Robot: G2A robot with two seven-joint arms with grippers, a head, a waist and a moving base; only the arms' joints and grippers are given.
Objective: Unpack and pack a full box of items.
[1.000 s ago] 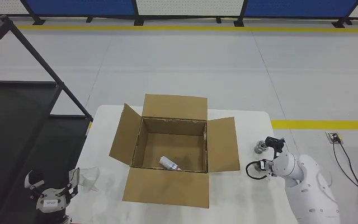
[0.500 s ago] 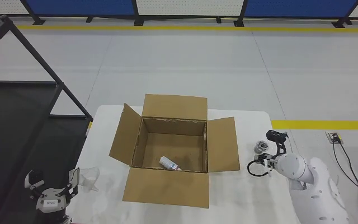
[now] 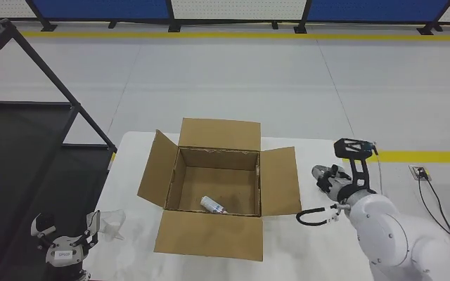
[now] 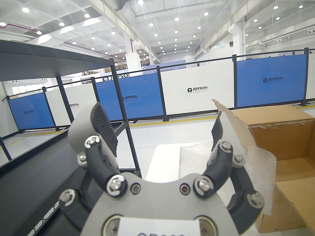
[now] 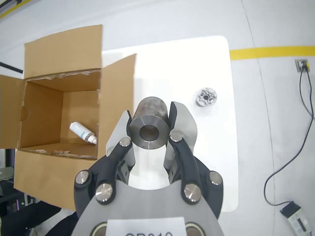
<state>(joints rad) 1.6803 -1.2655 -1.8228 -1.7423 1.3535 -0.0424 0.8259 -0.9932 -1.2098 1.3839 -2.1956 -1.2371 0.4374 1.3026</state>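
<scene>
Steel cylinder clamped between right fingers, now raised off the table (left fingers spread, empty)

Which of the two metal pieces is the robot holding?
The dark hollow cylinder, held between the fingers of the right gripper; the smaller shiny piece sits loose on the table.

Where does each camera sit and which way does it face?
Top view: above the arms, looking down on the table and open box; left gripper and right arm show.
Left wrist view: low beside the table, facing level toward fence panels; own open fingers show.
Right wrist view: above the table, facing down; right gripper clamps a metal cylinder.
Shared: top and right wrist views both show the bottle in the box.
</scene>
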